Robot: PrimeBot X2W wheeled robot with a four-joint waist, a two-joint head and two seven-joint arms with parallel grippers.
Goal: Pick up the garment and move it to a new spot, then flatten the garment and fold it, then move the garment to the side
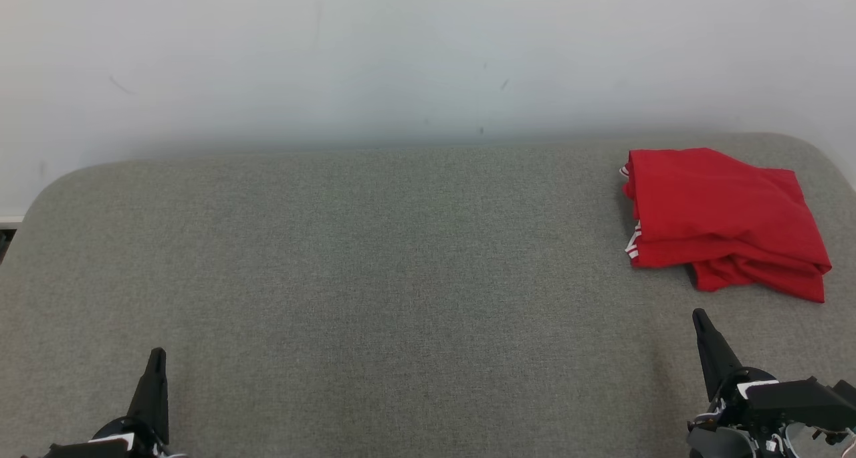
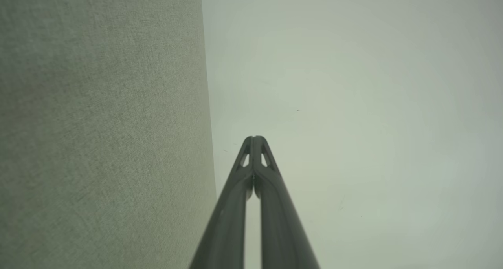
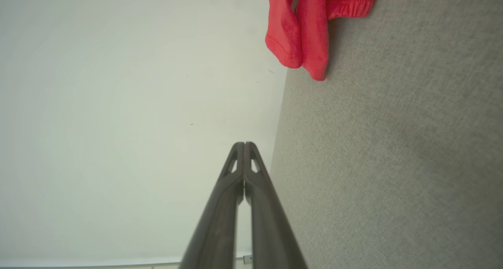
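One folded red cloth garment [image 1: 725, 220] with white striped trim along its left edge lies on the grey fabric-covered tabletop [image 1: 374, 257], at about 2 o'clock in the head view, close to the far right rounded corner. The bundle is a little longer than it is deep. Its long axis runs from 10 o'clock to 4 o'clock, the neat flat end toward 10 and the rumpled, layered end toward 4. In the right wrist view the garment [image 3: 310, 33] shows at 1 o'clock, with a stitched hem hanging toward the middle and a gathered elastic band beside it.

The right jaws sit at 5 o'clock in the head view, closed on nothing, their two dark fingers [image 1: 714, 354] pressed together and pointing to 11 o'clock. They stand near the garment but apart from it, and it lies at 12 to 1 o'clock from their tip. The right wrist view confirms it: both fingers [image 3: 228, 190] meet at the tip, above the tabletop [image 3: 393, 163].

The left jaws sit at 7 o'clock, well apart from the garment, also closed and empty, their fingers [image 1: 152, 394] pointing to 12 o'clock. In the left wrist view the two fingers [image 2: 235, 190] touch at the tip, with the tabletop [image 2: 98, 123] at 9 o'clock and a pale wall [image 2: 373, 104] at 3.

Count: one garment, two sets of jaws, two fingers each.
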